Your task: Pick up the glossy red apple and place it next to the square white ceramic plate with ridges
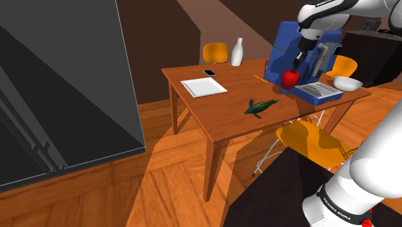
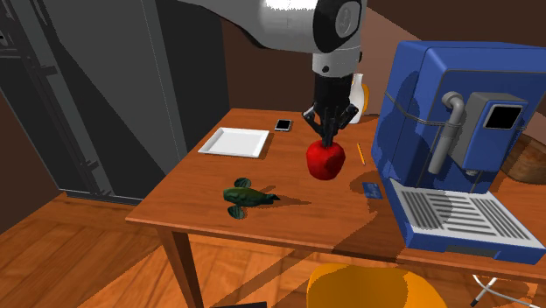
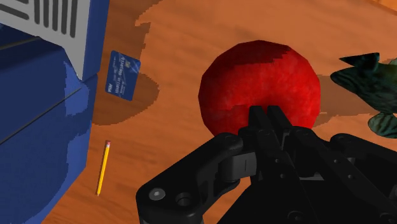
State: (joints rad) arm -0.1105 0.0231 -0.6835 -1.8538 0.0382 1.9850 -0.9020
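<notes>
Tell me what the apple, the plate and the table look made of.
Apple: red, mottled skin with a faint sheen; real fruit or plastic, cannot tell. Plate: plain matte white, square with a raised rim; possibly ceramic, unconfirmed. Table: likely wood, judging by its orange-brown streaked grain; smooth finish.
</notes>
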